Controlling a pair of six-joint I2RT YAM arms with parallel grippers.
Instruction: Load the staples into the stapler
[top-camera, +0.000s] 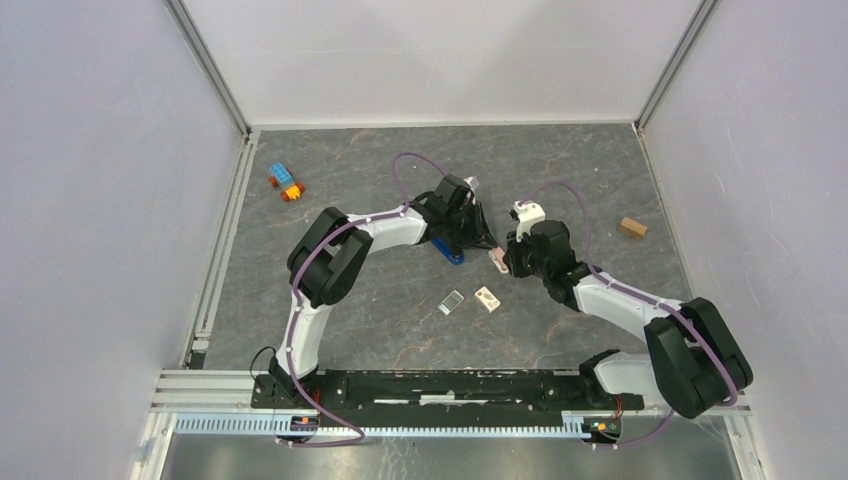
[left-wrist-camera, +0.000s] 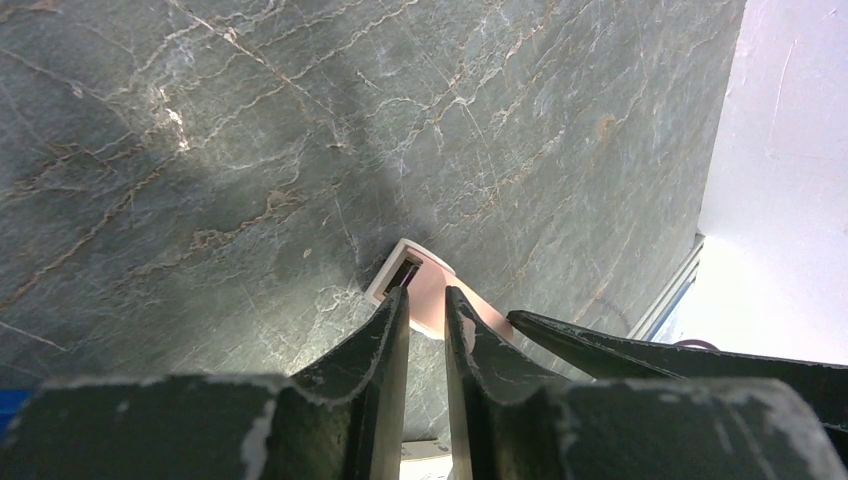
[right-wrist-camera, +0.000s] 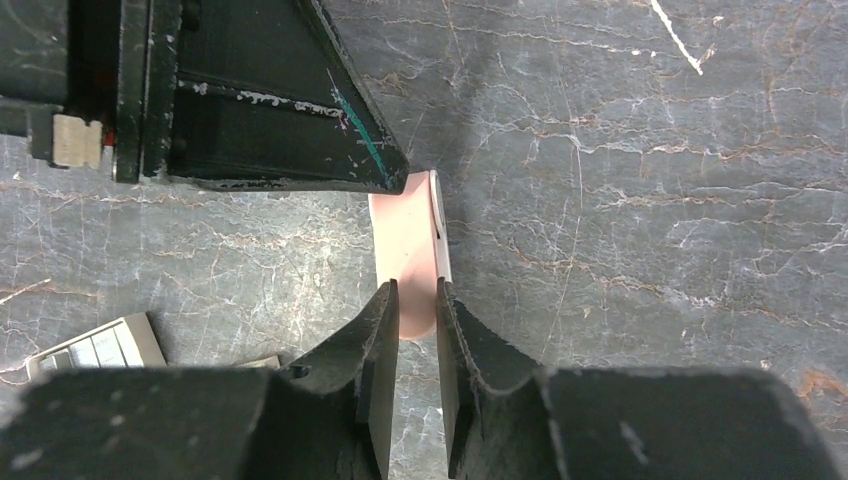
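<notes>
Both grippers meet over the middle of the table on the small pink-and-white stapler (top-camera: 497, 261). My left gripper (left-wrist-camera: 427, 300) is shut on its open-ended far part (left-wrist-camera: 428, 285). My right gripper (right-wrist-camera: 415, 295) is shut on the rounded near end of the same piece (right-wrist-camera: 405, 240). In the top view the left gripper (top-camera: 487, 240) and the right gripper (top-camera: 507, 260) almost touch. A blue object (top-camera: 452, 256) lies on the table just left of them, partly under the left wrist. The staples (top-camera: 451, 302), a small silvery-grey strip, lie nearer the arm bases; their corner also shows in the right wrist view (right-wrist-camera: 95, 347).
A small tan piece (top-camera: 487, 298) lies beside the staples. Blue, orange and red toy bricks (top-camera: 286, 181) sit at the far left and a wooden block (top-camera: 631, 228) at the far right. White walls close in the table on three sides.
</notes>
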